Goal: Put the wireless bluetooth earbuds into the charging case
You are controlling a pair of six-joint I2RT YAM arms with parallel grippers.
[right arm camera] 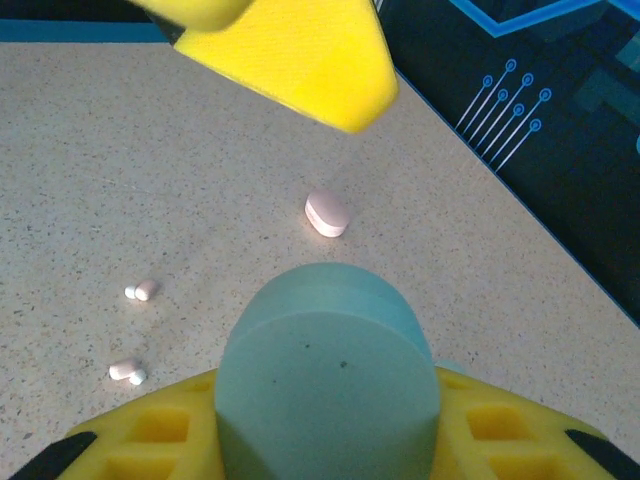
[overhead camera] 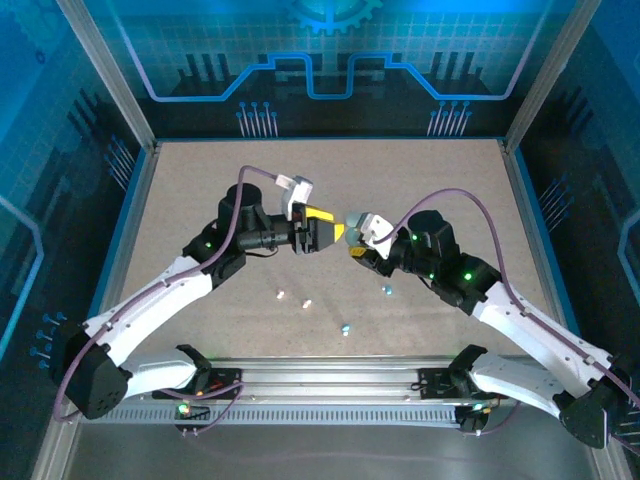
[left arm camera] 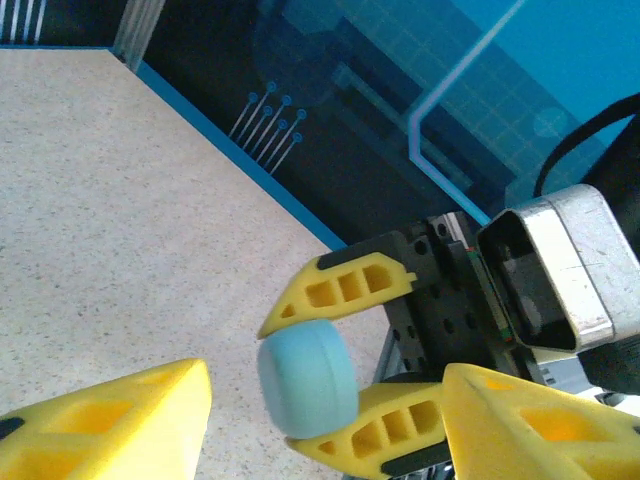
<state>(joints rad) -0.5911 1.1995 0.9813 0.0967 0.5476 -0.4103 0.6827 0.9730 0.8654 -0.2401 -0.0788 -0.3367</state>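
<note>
The right tool [overhead camera: 358, 240] is clamped on a pale teal oval charging case [right arm camera: 325, 385]; its two yellow fingers [left arm camera: 345, 288] press on opposite sides of the case and hold it clear of the surface [overhead camera: 200, 190]. The left tool [overhead camera: 330, 232] faces it tip to tip, jaws standing apart and gripping nothing; in the left wrist view the case sits just ahead of that tool's gap, flanked by its two yellow fingers and touching neither; in the right wrist view one of those fingers hangs above the case. The wireless bluetooth earbuds [overhead camera: 307, 302] lie loose on the surface below both tools, on the side toward the arm bases; two pale ones lie on the left tool's side, one bluish one lies under the right tool, and another bluish one lies between these, nearer the bases. A pale pink oval piece [right arm camera: 327, 214] lies on the surface beyond the held case.
</note>
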